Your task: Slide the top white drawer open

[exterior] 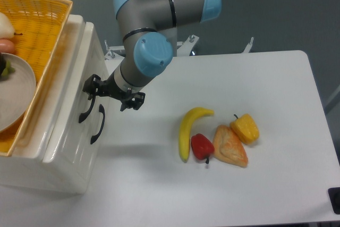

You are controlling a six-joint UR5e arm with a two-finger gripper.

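The top white drawer (69,128) sits flush in the white cabinet at the left. Its curved black handle (85,111) is the one nearer the cabinet top. My gripper (90,86) reaches in from the right. One of its black fingertips is at the upper end of that handle. The fingers are open, not clamped on the handle. Parallel and to the right runs the lower drawer's handle (98,124), free of the gripper.
A yellow wicker basket (50,30) with a plate (16,97) sits on top of the cabinet. On the white table (255,78) lie a banana (187,129), a red pepper (202,145), a yellow pepper (245,127) and an orange pastry (229,145).
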